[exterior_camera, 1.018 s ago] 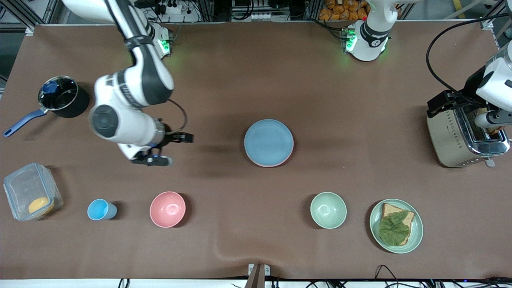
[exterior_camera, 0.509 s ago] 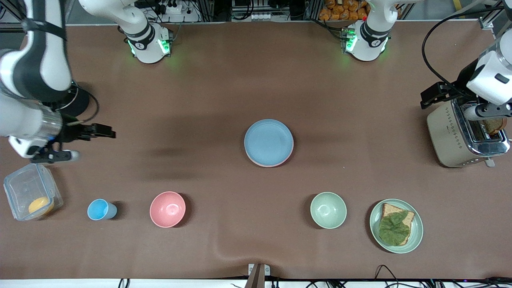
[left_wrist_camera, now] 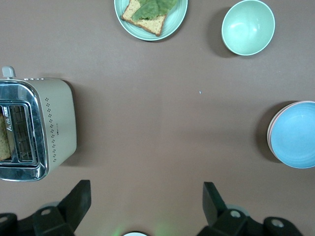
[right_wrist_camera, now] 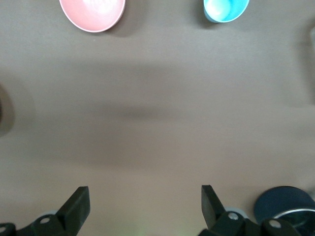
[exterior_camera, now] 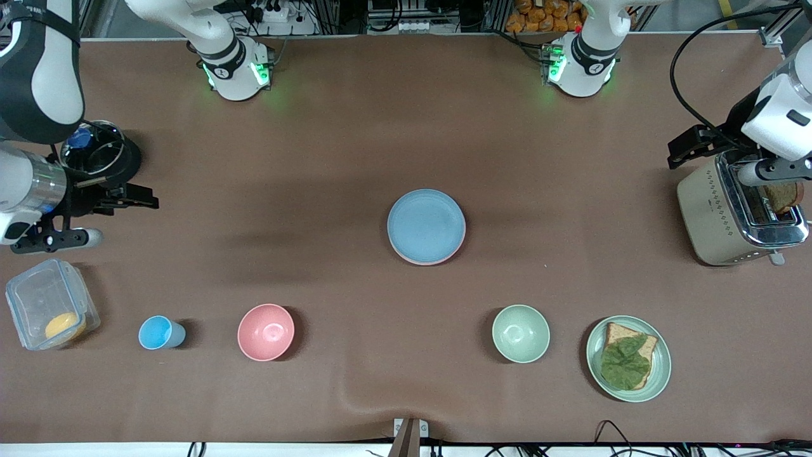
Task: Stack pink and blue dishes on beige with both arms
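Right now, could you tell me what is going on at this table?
Nothing is being handled. The blue plate tops a stack mid-table, with a pink plate's rim showing beneath it. The right gripper hangs open beside the saucepan; the left gripper hangs open over the toaster.

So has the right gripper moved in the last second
Yes. The right gripper, open, has swung away from the stacked plates toward the right arm's end of the table, now over the cloth beside the black pot.
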Robot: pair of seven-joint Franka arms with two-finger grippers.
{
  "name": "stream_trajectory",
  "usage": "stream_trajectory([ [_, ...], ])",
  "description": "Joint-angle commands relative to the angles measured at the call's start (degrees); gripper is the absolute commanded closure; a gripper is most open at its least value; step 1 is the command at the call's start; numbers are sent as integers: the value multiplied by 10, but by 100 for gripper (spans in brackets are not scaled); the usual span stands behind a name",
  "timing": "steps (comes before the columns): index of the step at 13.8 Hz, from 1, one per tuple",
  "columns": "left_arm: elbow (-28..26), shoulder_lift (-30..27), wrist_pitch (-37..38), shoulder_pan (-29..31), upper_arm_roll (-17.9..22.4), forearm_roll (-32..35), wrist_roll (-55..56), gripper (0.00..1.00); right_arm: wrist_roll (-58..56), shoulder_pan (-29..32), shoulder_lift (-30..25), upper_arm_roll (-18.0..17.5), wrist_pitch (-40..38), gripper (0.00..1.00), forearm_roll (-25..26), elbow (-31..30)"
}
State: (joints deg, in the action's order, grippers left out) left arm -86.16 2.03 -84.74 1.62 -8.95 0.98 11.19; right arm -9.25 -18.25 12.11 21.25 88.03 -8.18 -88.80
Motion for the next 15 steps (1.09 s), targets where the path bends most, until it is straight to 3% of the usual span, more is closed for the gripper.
stream_trajectory([
  [1, -5, -12, 5, 4, -1, -10, -15, 0, 43, 66, -57, -88, -9, 0, 31, -10],
  [7, 0, -10, 5, 5, 1, -10, -29, 0, 49, 174, -128, -210, -9, 0, 71, -32],
  [10, 4, -9, 5, 5, 1, -11, -31, 0, 86, 191, -140, -227, -21, 0, 71, -32],
  [15, 4, -10, 5, 3, -3, -12, -30, 0, 89, 189, -139, -227, -18, 0, 71, -30],
])
